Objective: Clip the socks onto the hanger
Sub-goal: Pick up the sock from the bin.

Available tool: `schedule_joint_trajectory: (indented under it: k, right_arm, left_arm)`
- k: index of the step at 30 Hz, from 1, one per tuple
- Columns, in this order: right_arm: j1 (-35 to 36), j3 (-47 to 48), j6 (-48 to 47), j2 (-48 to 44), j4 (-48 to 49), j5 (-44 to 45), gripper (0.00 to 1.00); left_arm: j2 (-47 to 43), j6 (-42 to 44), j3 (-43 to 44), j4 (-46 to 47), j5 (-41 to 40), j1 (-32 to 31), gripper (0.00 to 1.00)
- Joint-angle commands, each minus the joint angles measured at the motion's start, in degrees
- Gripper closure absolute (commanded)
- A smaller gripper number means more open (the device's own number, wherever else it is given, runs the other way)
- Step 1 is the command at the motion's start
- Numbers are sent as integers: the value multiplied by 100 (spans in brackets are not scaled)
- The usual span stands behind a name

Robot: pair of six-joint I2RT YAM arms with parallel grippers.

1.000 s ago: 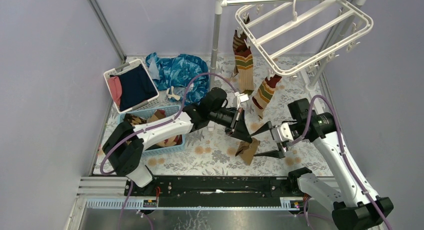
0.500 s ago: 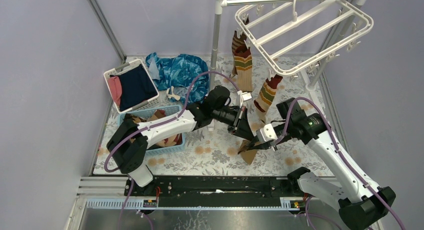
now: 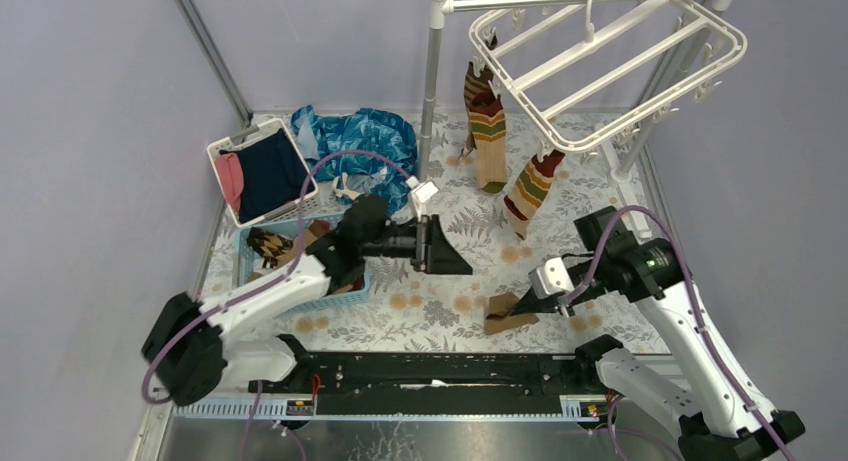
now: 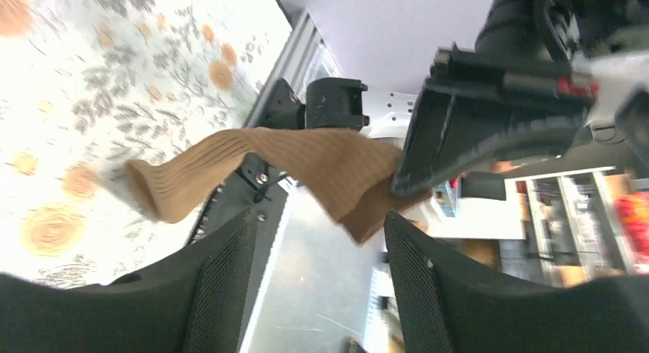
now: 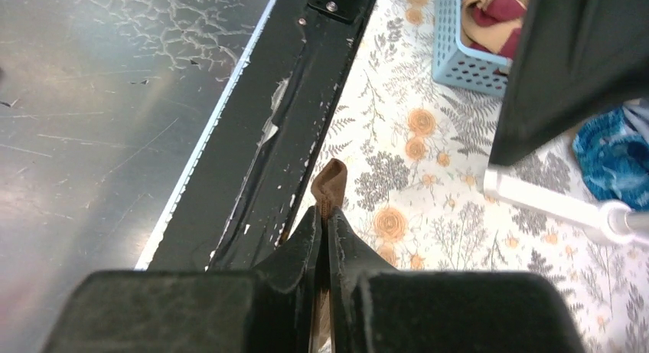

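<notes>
You have a tan ribbed knit sock (image 4: 306, 158), soft and matt, with its ribs running lengthwise. Below it the bench (image 3: 440, 291) wears a smooth floral printed cover. Beside the sock, the left arm's black plastic fingers (image 4: 218, 292) look matt, with a fine meshed grip face. Nearer you than the sock lie a chipped black painted rail (image 5: 298, 85) and a dull, scratched grey metal sheet (image 5: 92, 93). Beyond the sock, the white rectangular plastic hanger (image 3: 612, 74) looks smooth.

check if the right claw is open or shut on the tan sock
Shut: the right claw has both fingers pressed together, with the tan sock pinched between them.
</notes>
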Motion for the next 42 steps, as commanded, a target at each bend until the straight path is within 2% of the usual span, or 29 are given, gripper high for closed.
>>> schedule_joint_trajectory:
  k: [1,5,7,8,13,16,18,22,28,32,35,38,42]
  right_arm:
    - [-444,389,212,-225,-822,76,100]
    - [-1084,645,583,-298,-902,-259,100]
    - [-1382,724,561,-225,-1018,-532,100]
    - [-1526,738,483,-171,-1091,-672,100]
    - [-2127,678,46,68,-1418,-1249,100]
    - [-2312,578,-3,85,-1418,-1362,100]
    - [-2404,497,-34,91,-1417,-1447,100]
    - [-2476,457,-49,140,-1422,-1515,100]
    - [-2486,340,-127,215,-1393,-1565,100]
    - [-2486,296,-148,233,-1369,-1563,100]
    - [-2486,260,-153,247,-1343,-1581,100]
    - [-2486,258,-158,243,-1342,-1597,100]
    - [-2486,252,-154,243,-1356,-1599,100]
  left_arm:
    - [-1296,987,-1069,1779,-1070,27,28]
    - [-2386,2356,-2465,3781,-1933,-514,11]
    - [-2561,3224,-3057,4905,-2382,-982,2]
    - [-2527,3655,-3214,5285,-2575,-1224,1]
    - [-1664,5246,-2867,5312,-3113,-2090,1]
    - [-910,5718,-2710,5941,-3138,-2303,1]
    - [-400,5696,-2658,6575,-3059,-2342,1]
    - [567,5103,-2683,8011,-3524,-2359,6]
    - [1130,4358,-2292,8075,-3678,-2367,19]
    - [1131,4209,-2186,8074,-3555,-2367,28]
    - [1194,4024,-2072,8067,-3350,-2367,41]
    - [1320,3893,-1986,8071,-3296,-2367,44]
    - [1427,3873,-1951,8075,-3392,-2367,56]
